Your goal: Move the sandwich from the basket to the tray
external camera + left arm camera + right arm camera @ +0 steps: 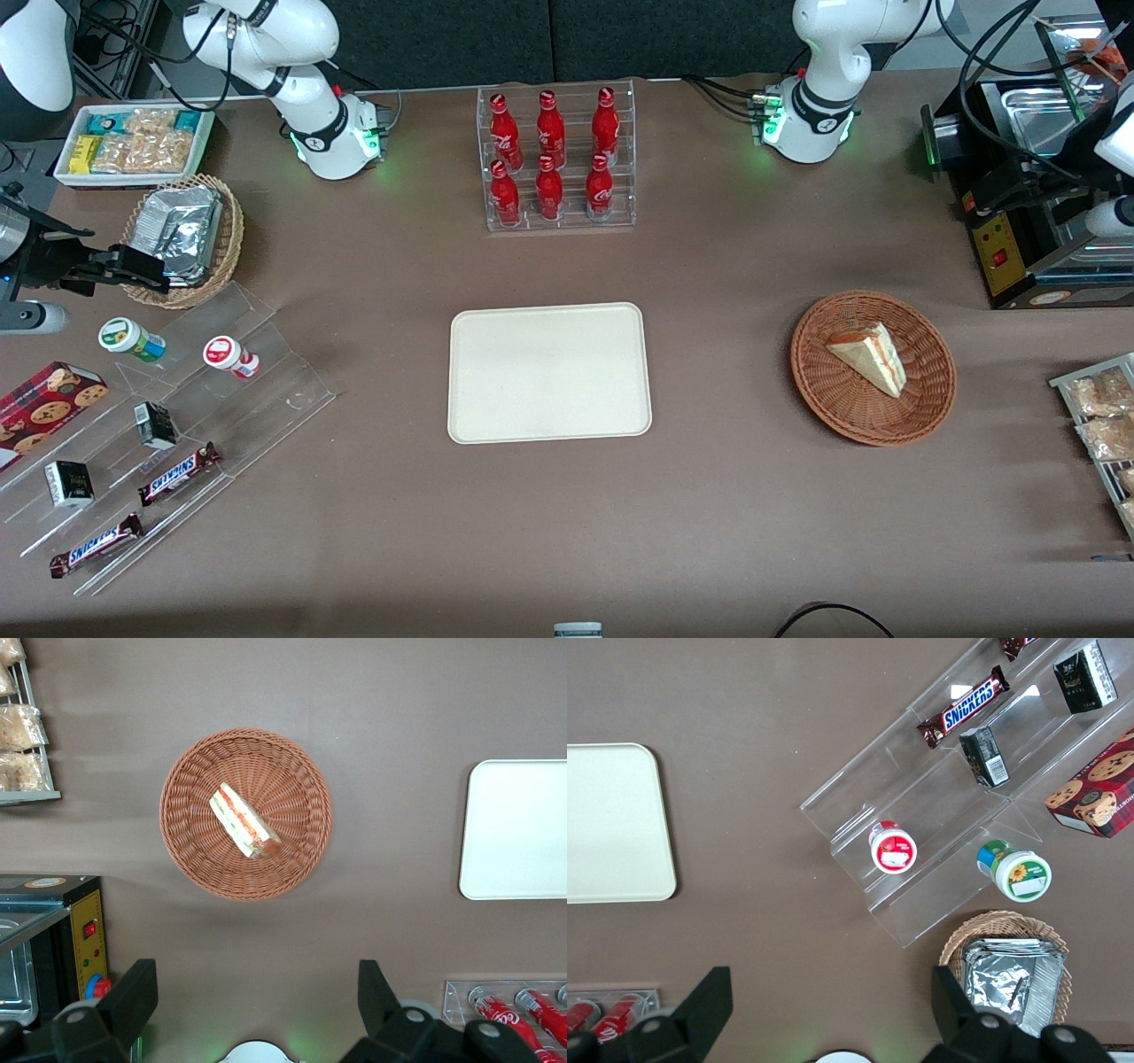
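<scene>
The sandwich (873, 356), a pale wedge with red and green filling, lies in the round reddish-brown wicker basket (833, 403) toward the working arm's end of the table. From the left wrist view the sandwich (245, 822) sits near the middle of the basket (190, 870). The cream tray (549, 372) lies bare at mid-table, beside the basket, and its edge shows in the left wrist view (518, 828). My left gripper (255, 992) hangs high over bare tabletop, farther from the front camera than the basket. It is open wide, with nothing between its fingers (133, 997).
A clear rack of red bottles (558, 159) stands farther back than the tray. A black appliance (1036, 221) and a wire rack of snack packs (1099, 425) flank the basket. Toward the parked arm's end are a foil-pack basket (182, 239) and an acrylic shelf (177, 425).
</scene>
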Controlling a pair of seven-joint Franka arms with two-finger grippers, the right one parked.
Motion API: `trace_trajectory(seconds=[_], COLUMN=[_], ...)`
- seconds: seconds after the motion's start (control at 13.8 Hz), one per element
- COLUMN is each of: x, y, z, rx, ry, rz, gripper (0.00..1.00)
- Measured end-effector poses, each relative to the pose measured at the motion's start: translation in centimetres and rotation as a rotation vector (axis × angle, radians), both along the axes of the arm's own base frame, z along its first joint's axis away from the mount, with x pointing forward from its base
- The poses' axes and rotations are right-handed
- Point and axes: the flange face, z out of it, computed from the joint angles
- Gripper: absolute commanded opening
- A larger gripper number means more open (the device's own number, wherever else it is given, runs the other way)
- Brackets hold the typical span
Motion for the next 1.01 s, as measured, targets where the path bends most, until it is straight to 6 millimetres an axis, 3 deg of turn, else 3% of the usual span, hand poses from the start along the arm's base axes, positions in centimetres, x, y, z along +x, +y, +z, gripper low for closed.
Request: trace_trajectory(seconds=[0.29,0.43,0.8,1.01], x=[0.4,1.2,5.9,8.0], y=[0.5,1.0,6.9,7.9], z=[-0.6,-1.9,-9.7,-15.7], rx=[0.028,0.037,0.044,0.050], ry=[0.011,0.034,0.093,0.049], rz=[0.004,0.012,0.171,0.314], gripper=[1.00,1.00,1.00,1.00])
